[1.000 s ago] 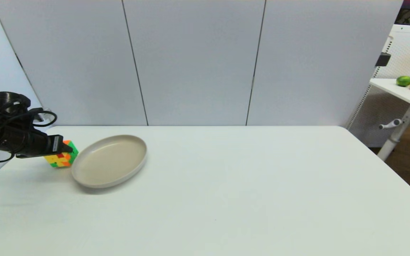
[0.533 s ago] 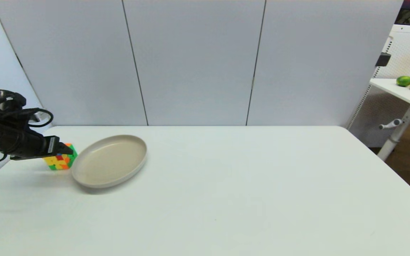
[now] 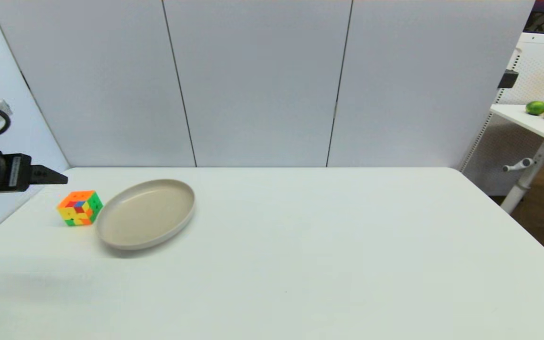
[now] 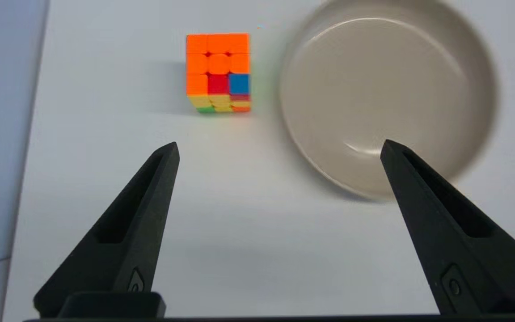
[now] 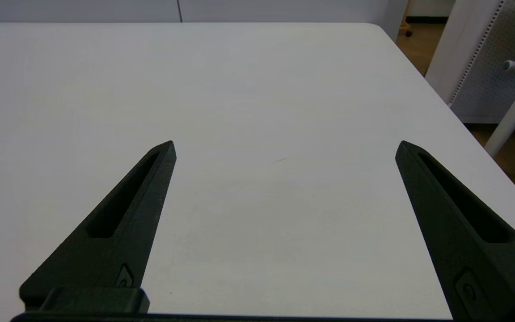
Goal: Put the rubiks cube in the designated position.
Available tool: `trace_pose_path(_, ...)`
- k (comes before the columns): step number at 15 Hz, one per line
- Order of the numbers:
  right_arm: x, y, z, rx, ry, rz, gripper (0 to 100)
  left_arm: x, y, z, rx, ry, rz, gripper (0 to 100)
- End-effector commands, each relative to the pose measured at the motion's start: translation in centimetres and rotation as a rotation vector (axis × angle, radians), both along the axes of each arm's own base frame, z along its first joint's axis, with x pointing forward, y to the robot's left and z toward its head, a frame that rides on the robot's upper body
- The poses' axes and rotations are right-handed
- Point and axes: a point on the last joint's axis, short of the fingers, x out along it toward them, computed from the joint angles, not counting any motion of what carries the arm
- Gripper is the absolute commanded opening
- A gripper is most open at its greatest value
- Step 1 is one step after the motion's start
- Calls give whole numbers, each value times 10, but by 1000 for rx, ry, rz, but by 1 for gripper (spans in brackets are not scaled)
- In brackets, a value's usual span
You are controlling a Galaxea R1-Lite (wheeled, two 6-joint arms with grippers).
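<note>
Now my left gripper [image 4: 280, 147] has let go and pulled back, wide open and empty, leaving the rubiks cube [image 3: 80, 208] by the bench's far left corner, just beside the plate [image 3: 145, 212], so I think I'm done.

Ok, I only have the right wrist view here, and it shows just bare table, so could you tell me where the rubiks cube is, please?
Observer: The rubiks cube sits on the table at the robot's far left, beside the beige plate, not on it.
Operator: Is the left gripper holding it?
Observer: No. The left gripper is open and apart from the cube, raised near the table's left edge.
Operator: Which colour faces up?
Observer: Mostly orange, with one red square and one blue square.
</note>
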Motion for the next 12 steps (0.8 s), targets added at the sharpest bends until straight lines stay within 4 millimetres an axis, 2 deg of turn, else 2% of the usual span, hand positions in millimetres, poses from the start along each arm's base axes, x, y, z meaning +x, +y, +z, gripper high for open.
trace_pose_path(1, 0, 0, 0, 0, -1, 0, 100, -149, -55, -17, 76, -443, -160, 100)
trace_pose_path(4, 0, 0, 0, 0, 1, 0, 100, -204, -63, -86, 54, -619, -269, 100)
trace_pose_path(7, 0, 0, 0, 0, 1, 0, 100, -234, -62, -150, 16, -716, -218, 100)
trace_pose_path(8, 0, 0, 0, 0, 1, 0, 100, -236, -61, -170, 27, -706, -191, 100)
trace_pose_path(9, 0, 0, 0, 0, 1, 0, 100, -243, -61, -180, 32, -753, -179, 100)
trace_pose_path(10, 0, 0, 0, 0, 1, 0, 100, -247, -59, -191, 62, -714, -77, 100)
trace_pose_path(12, 0, 0, 0, 0, 1, 0, 100, -247, -59, -192, 51, -687, -64, 100)
